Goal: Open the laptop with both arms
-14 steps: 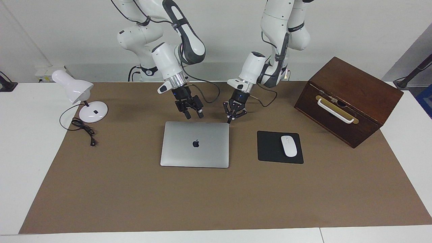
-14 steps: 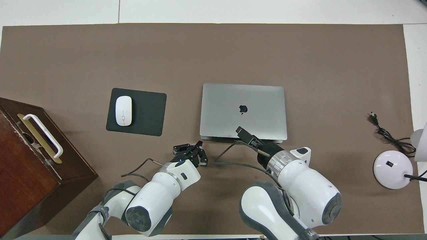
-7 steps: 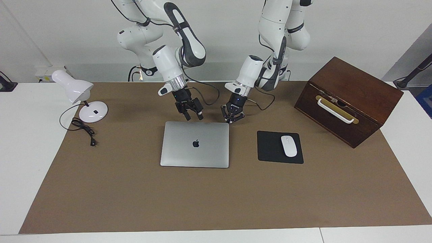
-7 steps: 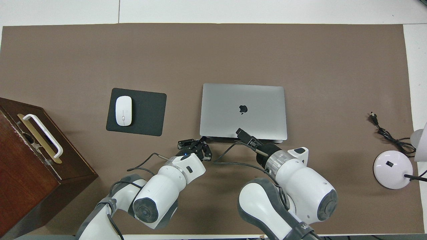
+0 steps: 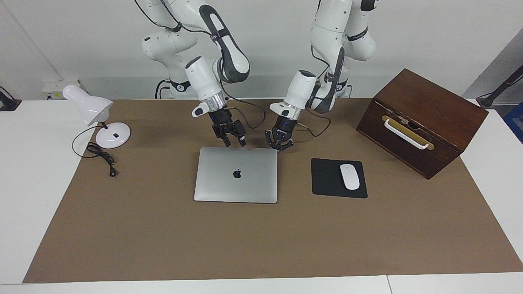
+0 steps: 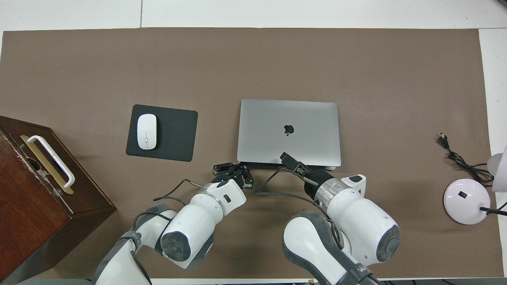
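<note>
— Silver-grey and shut flat, the laptop (image 5: pixel 236 174) lies in the centre of the frame on the brown mat (image 5: pixel 163 228) covering the desk (image 5: pixel 28 163), its logo reading upright from across the desk, so I judge its opening edge is the upper one, toward the robots.

— Which is why both arms crowd that edge?

— Likely. The left gripper (image 5: pixel 279 146) sits at the lid's upper right corner, fingertips pinched together, holding nothing; a closed tip suits nudging under a lip. The right gripper (image 5: pixel 234 142) hangs over the upper edge, left of centre, fingers wide apart and empty.

— Touching the lid?

— Both close; contact I cannot tell. Outward: a black mouse pad (image 5: pixel 327 179) with a white mouse (image 5: pixel 349 176) at right, a wooden box (image 5: pixel 421 120) upper right, a white lamp (image 5: pixel 98 118) upper left.
</note>
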